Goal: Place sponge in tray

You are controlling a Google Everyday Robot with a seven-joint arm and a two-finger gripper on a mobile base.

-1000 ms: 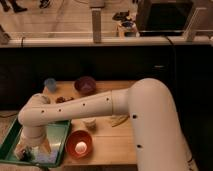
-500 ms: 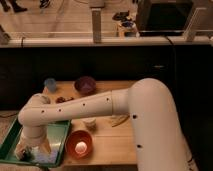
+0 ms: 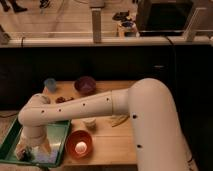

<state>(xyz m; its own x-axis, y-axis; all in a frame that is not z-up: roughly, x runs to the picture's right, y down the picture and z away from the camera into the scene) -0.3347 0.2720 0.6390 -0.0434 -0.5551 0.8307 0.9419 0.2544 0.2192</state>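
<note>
Gripper [image 3: 34, 154] is down inside the tray [image 3: 59, 134], with the arm folded back over the table so the wrist points down at a tilt. Jaws look spread wide, fingers splayed like a tent, and we see nothing clamped between them.

Sponge [image 3: 47, 159] reads as the pale blue patch right under the gripper, at the finger on the side toward the orange bowl [image 3: 79, 145]. We can't tell whether it touches that finger or lies just beside it. It seems to rest on the tray floor, inside the rim. We can't call its long axis because the wrist hides too much. There's a small darker thing by the opposite finger that we can't identify.

Our read: the sponge is free of the jaws and in the tray, so the placing looks done or nearly so. The coming move turns on the sponge sitting directly below the tool. We'd lift straight up with jaws wide and no sideways drag toward the bowl. There's only one arm, so no choice of hand.
</note>
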